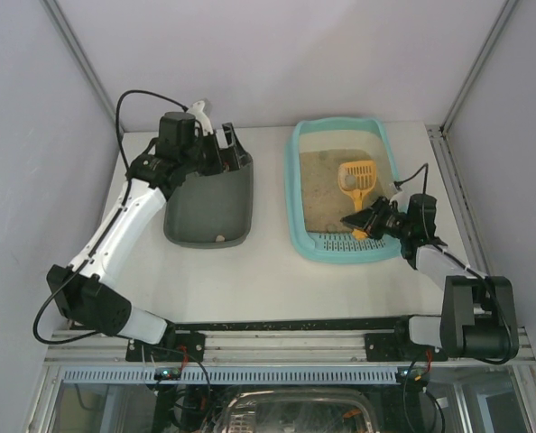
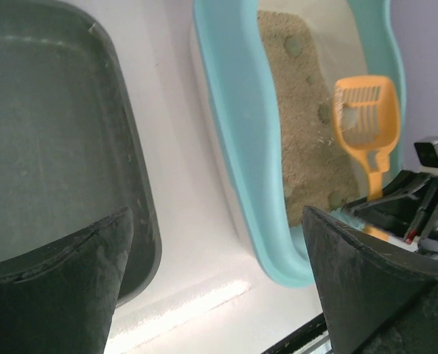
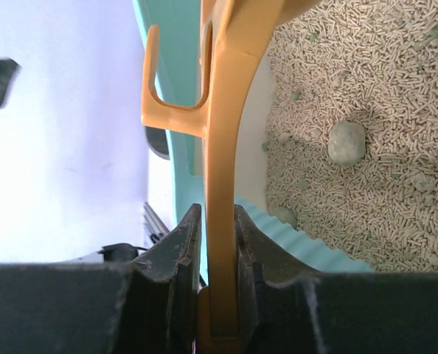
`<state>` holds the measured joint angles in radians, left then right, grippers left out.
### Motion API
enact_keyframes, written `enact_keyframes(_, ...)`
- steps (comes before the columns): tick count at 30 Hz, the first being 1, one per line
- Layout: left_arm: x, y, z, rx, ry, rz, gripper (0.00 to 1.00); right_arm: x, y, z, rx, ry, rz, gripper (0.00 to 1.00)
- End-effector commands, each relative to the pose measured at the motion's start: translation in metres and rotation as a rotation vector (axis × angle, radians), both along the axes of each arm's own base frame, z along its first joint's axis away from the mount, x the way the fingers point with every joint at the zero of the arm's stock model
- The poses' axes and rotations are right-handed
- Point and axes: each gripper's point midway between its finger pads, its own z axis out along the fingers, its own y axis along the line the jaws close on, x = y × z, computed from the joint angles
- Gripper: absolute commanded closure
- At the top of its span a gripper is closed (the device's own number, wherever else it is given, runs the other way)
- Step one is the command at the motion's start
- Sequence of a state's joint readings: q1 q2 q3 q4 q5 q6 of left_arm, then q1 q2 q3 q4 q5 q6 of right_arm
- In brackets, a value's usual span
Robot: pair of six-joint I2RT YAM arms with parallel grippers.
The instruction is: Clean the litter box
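On the tabletop (image 1: 268, 271) lies the litter box (image 1: 294, 180), with the dark tub (image 1: 209, 212) left of it under the left claw (image 2: 217, 221), which is spread wide. At the box's near end the right claw (image 1: 363, 222) pinches the yellow scoop (image 1: 358, 176) by its handle; the blade should dip low and slide under a clump (image 3: 346, 142), not shove it. Only the right wrist view shows the handle clamped square.

White table (image 1: 268, 280), pale lilac walls (image 1: 277, 54), metal corner posts (image 1: 80, 54)
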<state>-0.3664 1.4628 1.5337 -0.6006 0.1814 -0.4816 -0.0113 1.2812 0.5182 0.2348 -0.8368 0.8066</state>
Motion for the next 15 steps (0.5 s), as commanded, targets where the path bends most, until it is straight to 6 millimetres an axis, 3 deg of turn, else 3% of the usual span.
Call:
enact_keyframes(1, -0.014, 0.017, 0.004, 0.047, -0.052, 0.006, 0.00, 0.002, 0.000, 0.049, 0.181, -0.164, 0.037, 1.00)
enact_keyframes(3, -0.017, 0.021, 0.000, 0.057, -0.047, 0.010, 0.00, -0.003, 0.009, 0.049, 0.175, -0.161, 0.079, 1.00)
enact_keyframes(7, -0.019, 0.026, -0.004, 0.060, -0.040, 0.012, 0.00, 0.003, -0.004, 0.047, 0.137, -0.162, 0.012, 1.00)
enact_keyframes(10, -0.018, 0.026, -0.007, 0.068, -0.035, 0.006, 0.00, -0.006, 0.020, 0.048, 0.088, -0.148, 0.114, 1.00)
enact_keyframes(13, -0.018, 0.026, -0.007, 0.070, -0.028, 0.000, 0.00, 0.006, -0.004, 0.047, 0.139, -0.130, 0.010, 1.00)
enact_keyframes(15, -0.019, 0.025, -0.007, 0.067, -0.030, -0.002, 0.00, 0.005, 0.007, 0.040, 0.116, -0.106, 0.047, 1.00)
